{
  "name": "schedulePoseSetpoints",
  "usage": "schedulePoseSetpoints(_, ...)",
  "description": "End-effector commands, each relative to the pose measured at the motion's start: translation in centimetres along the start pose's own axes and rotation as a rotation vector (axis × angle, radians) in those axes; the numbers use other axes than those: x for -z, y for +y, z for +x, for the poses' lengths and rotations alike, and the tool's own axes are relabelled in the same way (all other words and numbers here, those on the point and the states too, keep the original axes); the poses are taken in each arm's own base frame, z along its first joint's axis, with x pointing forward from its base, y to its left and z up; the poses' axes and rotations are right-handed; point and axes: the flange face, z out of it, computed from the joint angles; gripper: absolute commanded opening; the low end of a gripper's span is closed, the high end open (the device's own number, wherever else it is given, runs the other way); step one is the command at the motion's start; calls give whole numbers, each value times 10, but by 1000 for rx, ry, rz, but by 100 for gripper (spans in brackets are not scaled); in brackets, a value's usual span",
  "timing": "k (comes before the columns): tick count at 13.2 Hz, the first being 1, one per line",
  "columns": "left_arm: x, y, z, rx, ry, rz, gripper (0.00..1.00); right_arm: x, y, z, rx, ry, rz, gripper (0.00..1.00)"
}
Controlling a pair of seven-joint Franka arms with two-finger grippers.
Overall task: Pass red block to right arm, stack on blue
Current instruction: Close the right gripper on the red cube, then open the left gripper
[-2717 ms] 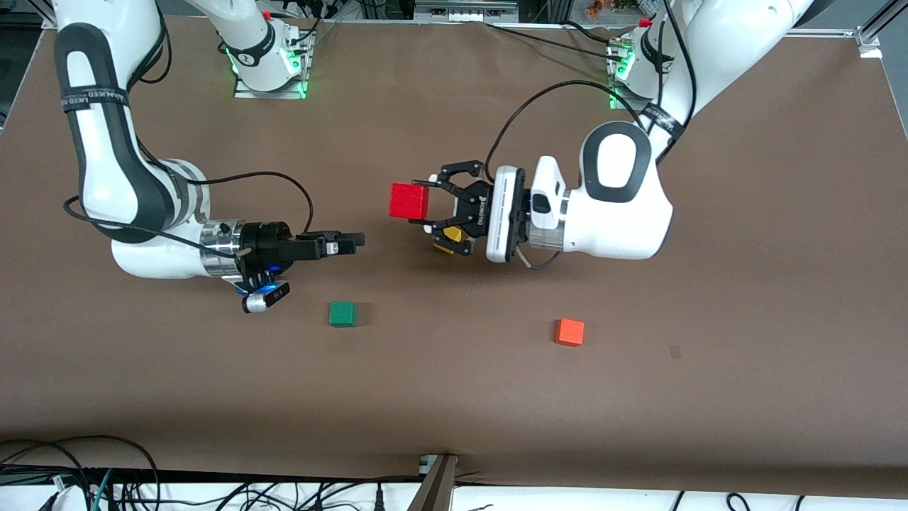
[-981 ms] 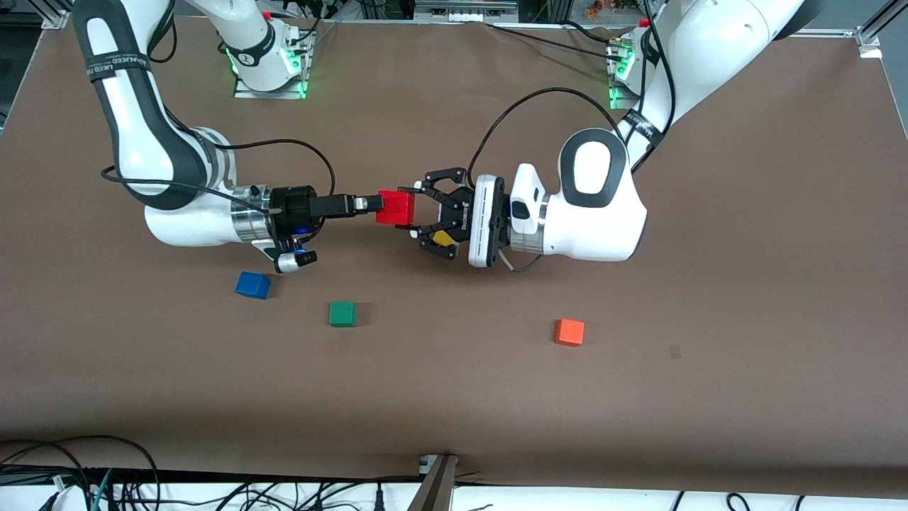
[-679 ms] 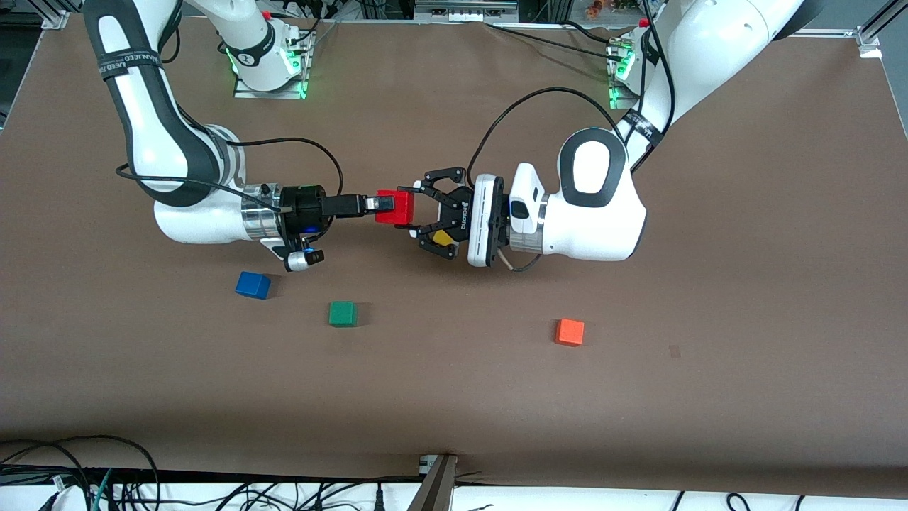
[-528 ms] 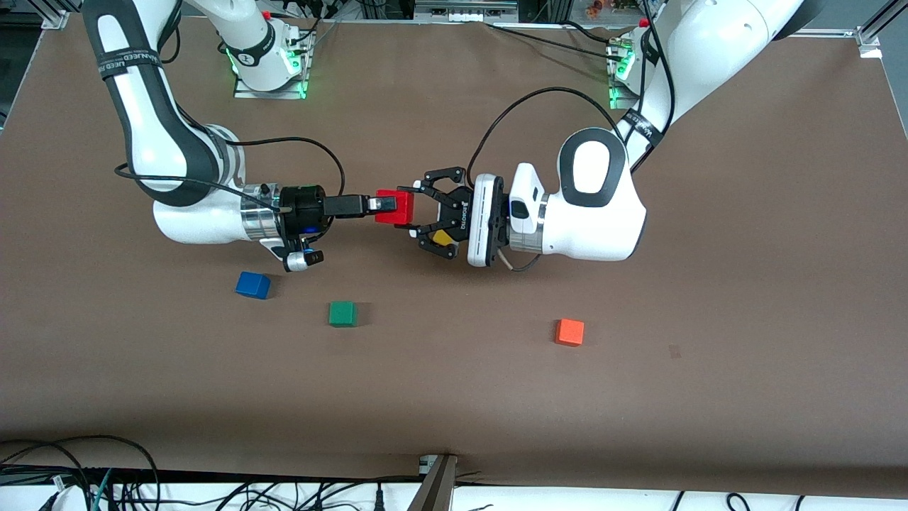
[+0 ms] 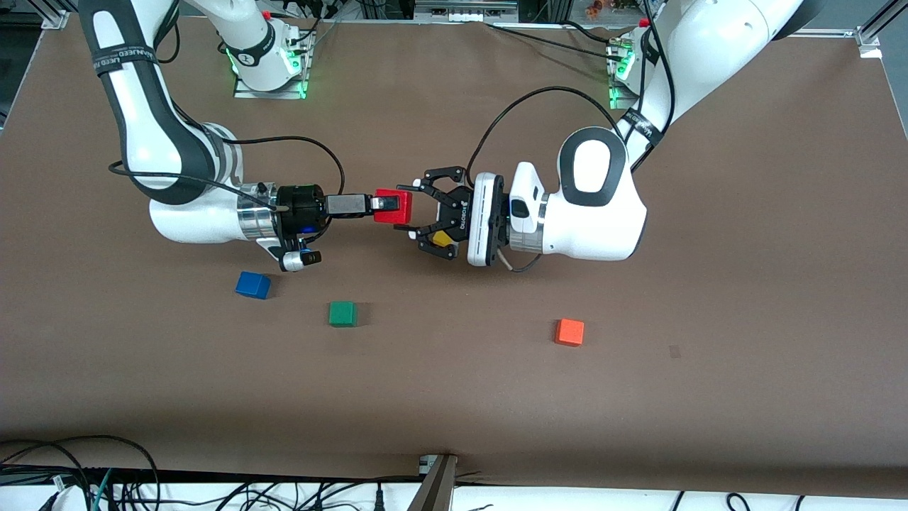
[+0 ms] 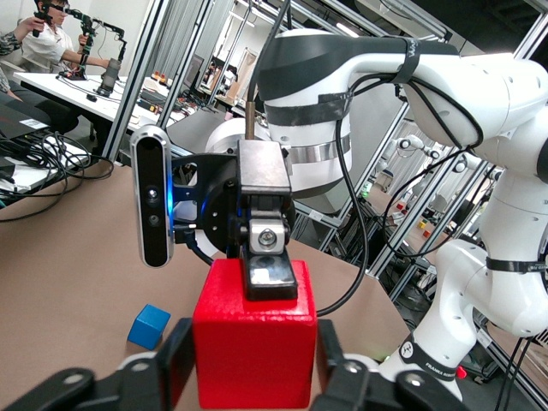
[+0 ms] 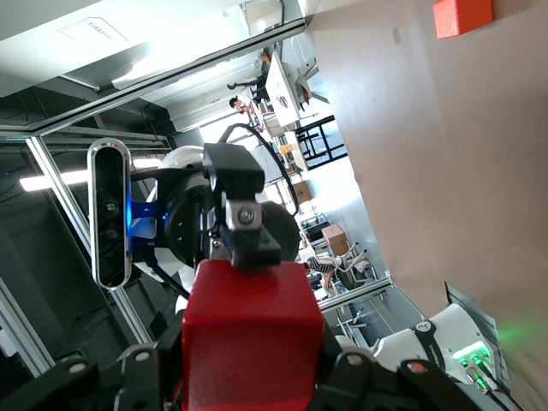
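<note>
The red block (image 5: 394, 206) hangs in the air over the middle of the table, between both grippers. My right gripper (image 5: 383, 204) reaches in level from the right arm's end, its slim black fingers shut on the block's top and underside. My left gripper (image 5: 415, 208) faces it; its claw fingers stand open just off the block's two sides (image 6: 254, 360). In the right wrist view the red block (image 7: 253, 342) fills the space between the jaws. The blue block (image 5: 253, 284) (image 6: 150, 324) lies on the table nearer the front camera, below the right wrist.
A green block (image 5: 342, 313) lies beside the blue one, toward the table's middle. An orange block (image 5: 569, 331) (image 7: 462, 17) lies toward the left arm's end. A yellow block (image 5: 443, 238) shows partly under the left gripper. Cables run along the front edge.
My right gripper reached the red block and closed its fingers on it. The left claw fingers have spread slightly off the block's sides. Both arms stay almost still.
</note>
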Motion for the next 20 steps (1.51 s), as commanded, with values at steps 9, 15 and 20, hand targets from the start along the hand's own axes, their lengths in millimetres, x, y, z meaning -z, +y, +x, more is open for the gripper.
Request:
schedulePoseSetpoints(9, 94, -27, 17, -30, 21, 104, 100, 36, -14, 1, 67, 44, -98, 5)
schedulePoseSetpoints(15, 230, -51, 0, -64, -59, 130, 100, 102, -4, 15, 183, 42, -555, 5)
schedulePoseSetpoints(20, 315, -30, -9, -92, -161, -9, 100, 153, 25, 36, 225, 7, -1039, 5)
